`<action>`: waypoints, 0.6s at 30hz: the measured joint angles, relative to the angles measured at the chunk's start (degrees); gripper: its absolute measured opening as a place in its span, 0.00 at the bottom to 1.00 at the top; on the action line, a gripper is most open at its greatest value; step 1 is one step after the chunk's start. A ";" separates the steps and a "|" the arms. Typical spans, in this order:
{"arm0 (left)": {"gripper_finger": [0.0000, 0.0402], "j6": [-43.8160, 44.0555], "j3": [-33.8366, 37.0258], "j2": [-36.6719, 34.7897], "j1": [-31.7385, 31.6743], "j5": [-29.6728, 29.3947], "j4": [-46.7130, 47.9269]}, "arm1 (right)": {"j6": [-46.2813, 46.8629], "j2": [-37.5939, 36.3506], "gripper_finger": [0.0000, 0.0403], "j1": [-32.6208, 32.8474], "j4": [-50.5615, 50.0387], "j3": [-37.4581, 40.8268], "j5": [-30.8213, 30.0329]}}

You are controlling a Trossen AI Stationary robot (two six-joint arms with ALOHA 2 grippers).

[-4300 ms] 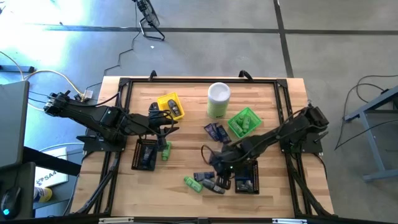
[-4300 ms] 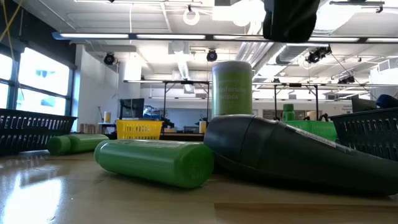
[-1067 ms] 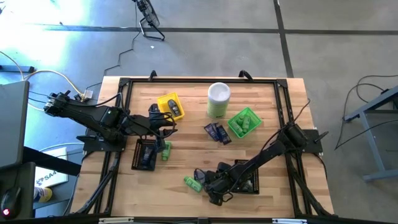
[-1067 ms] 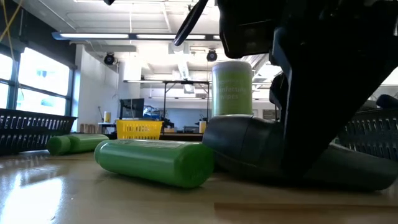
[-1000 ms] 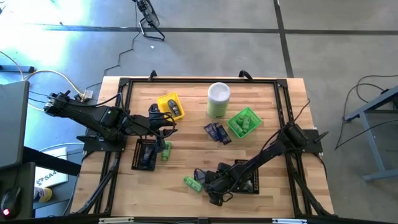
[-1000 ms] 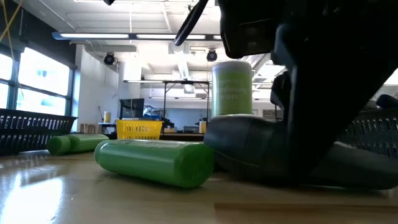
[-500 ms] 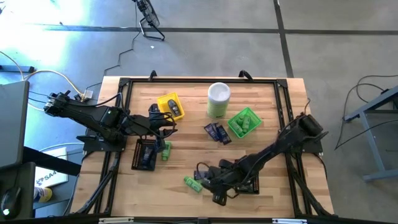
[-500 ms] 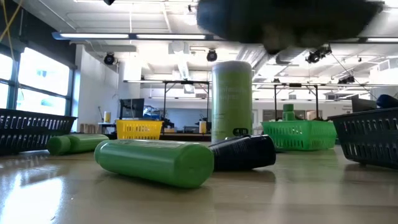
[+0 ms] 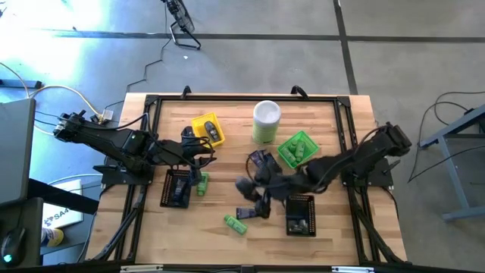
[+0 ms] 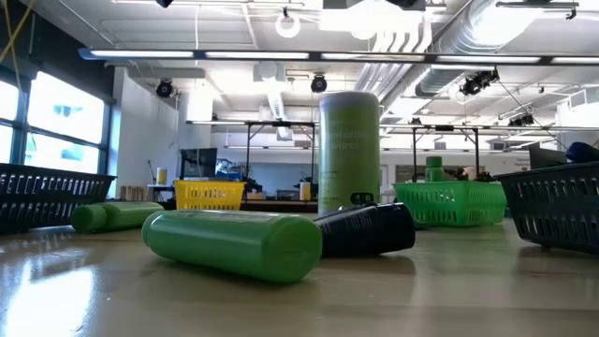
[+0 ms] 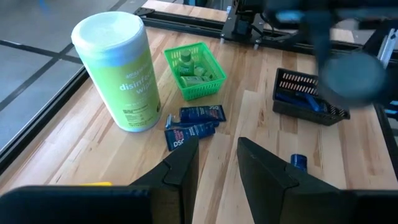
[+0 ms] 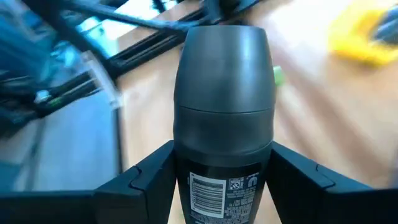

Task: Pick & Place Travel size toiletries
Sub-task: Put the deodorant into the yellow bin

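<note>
Right claw (image 12: 222, 186): pinching a dark grey oval deodorant piece (image 12: 222, 106) between its two fingers; the barcode end sits at the fingers and the rounded cap points away. In the high view this claw (image 9: 250, 186) hangs over the middle of the surface (image 9: 227, 163), blurred, the piece held clear of the wood.
Left claw (image 11: 214, 165): fingers a little apart with nothing between them — it waits over the left half of the surface, between the yellow tray (image 9: 207, 129) and the left black tray (image 9: 177, 187).
Near the right claw: dark navy packets (image 9: 263, 161) lie just beside it on the wood, with another dark piece (image 9: 254, 211) below it toward the front edge.
Green tube at the front (image 9: 235, 224): lies on its side on the wood near the front edge; in the low view it (image 10: 234, 243) fills the foreground, with a dark piece (image 10: 367, 229) lying just behind it.
Second green tube (image 9: 202, 183): lies beside the left black tray.
Green tray (image 9: 298, 149): holds several green mini bottles, right of centre, near the tall canister (image 9: 266, 121) with the white lid.
Right black tray (image 9: 300, 214): on the front right of the surface, with items inside — which ones I cannot tell.
Yellow tray contents: a dark item lies inside.
</note>
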State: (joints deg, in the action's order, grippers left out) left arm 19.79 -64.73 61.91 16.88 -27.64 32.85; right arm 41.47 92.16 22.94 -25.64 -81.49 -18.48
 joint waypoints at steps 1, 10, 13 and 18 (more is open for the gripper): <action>0.26 0.00 0.00 0.00 0.00 -0.07 -0.17 | -1.34 -0.65 0.51 -0.67 0.29 0.07 -0.83; 0.26 -3.32 0.03 2.17 -0.03 -1.15 -3.93 | -15.16 -4.56 0.51 -6.02 9.41 0.00 -2.44; 0.26 -9.13 0.08 2.60 -0.04 0.73 -10.30 | -18.79 -5.42 0.51 -7.67 11.48 0.00 -2.45; 0.26 -15.66 -0.04 1.91 -1.91 4.11 -21.47 | -24.15 -6.28 0.51 -9.47 13.85 0.01 -1.65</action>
State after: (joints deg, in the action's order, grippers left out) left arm 4.13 -64.77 63.82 14.98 -23.53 11.38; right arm 17.32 85.88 13.47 -11.79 -81.48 -20.13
